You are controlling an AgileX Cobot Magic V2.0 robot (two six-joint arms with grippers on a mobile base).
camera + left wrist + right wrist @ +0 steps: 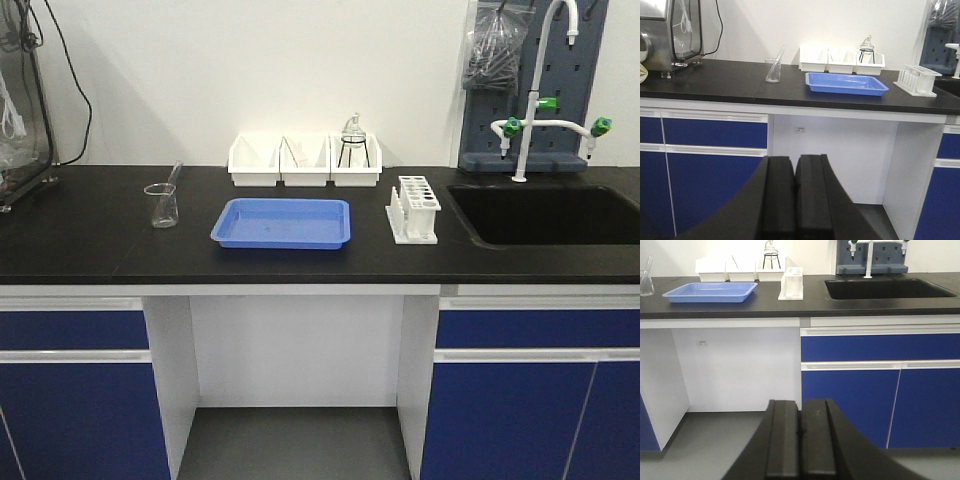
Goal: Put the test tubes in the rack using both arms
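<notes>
We record the left end effector (795, 172) and right end effector (801, 415), each with jaws pressed together on nothing, held facing the cupboards, above counter (90, 235) height; the front view shows neither. A test tube (174, 178) leans in the beaker (162, 208), left of the blue tray (283, 222). The rack (413, 208) stands between tray and sink (545, 215).
</notes>
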